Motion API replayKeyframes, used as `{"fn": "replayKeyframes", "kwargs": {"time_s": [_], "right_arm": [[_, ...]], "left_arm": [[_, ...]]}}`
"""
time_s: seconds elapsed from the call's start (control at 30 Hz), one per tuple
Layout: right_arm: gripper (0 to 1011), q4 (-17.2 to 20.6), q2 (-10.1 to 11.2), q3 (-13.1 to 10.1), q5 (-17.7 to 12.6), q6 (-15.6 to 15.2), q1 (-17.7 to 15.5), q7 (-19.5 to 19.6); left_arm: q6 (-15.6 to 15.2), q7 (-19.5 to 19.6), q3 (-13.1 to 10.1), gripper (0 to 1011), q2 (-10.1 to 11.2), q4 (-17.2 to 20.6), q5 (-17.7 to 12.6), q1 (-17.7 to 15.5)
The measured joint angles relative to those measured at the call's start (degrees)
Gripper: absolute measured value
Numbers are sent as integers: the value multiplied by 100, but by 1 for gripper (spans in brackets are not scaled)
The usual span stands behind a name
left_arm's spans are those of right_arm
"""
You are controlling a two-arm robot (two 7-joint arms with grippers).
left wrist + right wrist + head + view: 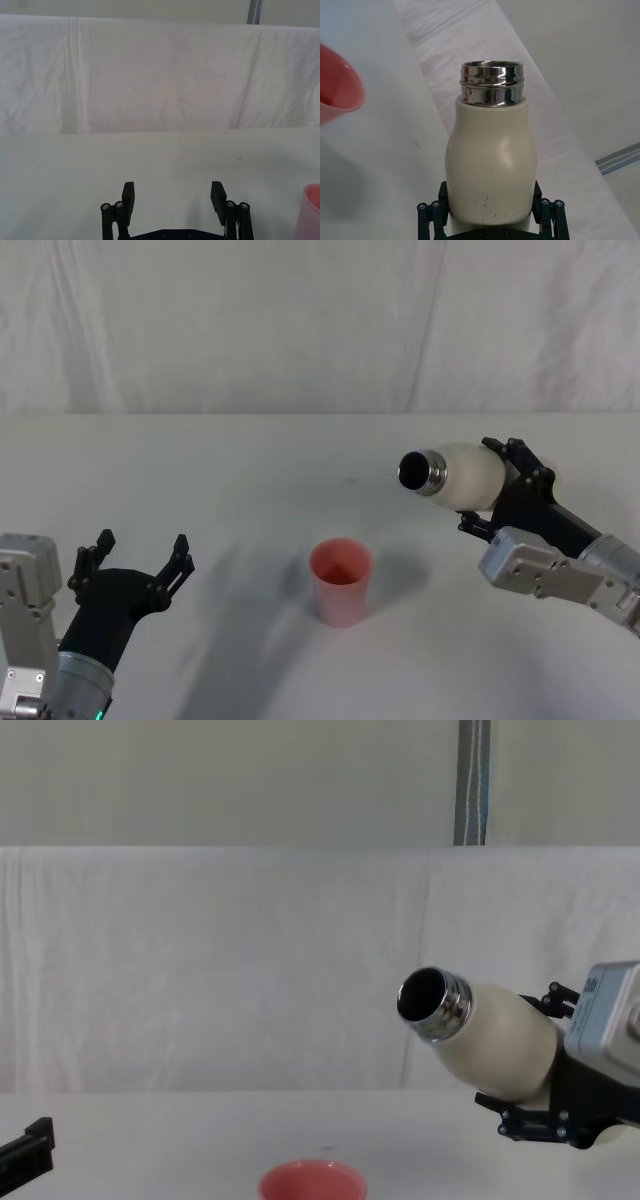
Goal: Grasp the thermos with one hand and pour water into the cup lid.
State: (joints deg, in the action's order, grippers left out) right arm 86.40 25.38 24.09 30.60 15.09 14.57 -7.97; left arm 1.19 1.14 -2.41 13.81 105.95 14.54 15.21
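counter [250,660]: white cloth, white drape behind
right tool [487,488]: clamped on thermos [462,476], tilted above counter
thermos neck: steel threads clear in right wrist view
cup lid [341,582]: pink, upright
left tool [135,558]: fingers apart, idle

No legible text anywhere

The thermos [491,165] bears only small dark scuff marks near its base (no lettering, logo or number), and the cup lid [340,581] at 6 o'clock is plain pink.

looks like a robot test lab setup, plain white table [250,470], wrinkly white cloth backdrop [220,960] hung behind it, bare pale wall [250,780] above, metal pole [472,782] sticking up, nothing homey around
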Motion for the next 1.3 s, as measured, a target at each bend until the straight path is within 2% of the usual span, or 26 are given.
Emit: {"fn": "replayKeyframes", "kwargs": {"time_s": [0.5,1.3], "right_arm": [[950,-105,46,244,526,53,78,244],[950,-323,29,683,1128,113,368,550]], "left_arm": [[0,0,0,1001,0,0,0,0],[0,0,0,1001,0,0,0,0]]}}
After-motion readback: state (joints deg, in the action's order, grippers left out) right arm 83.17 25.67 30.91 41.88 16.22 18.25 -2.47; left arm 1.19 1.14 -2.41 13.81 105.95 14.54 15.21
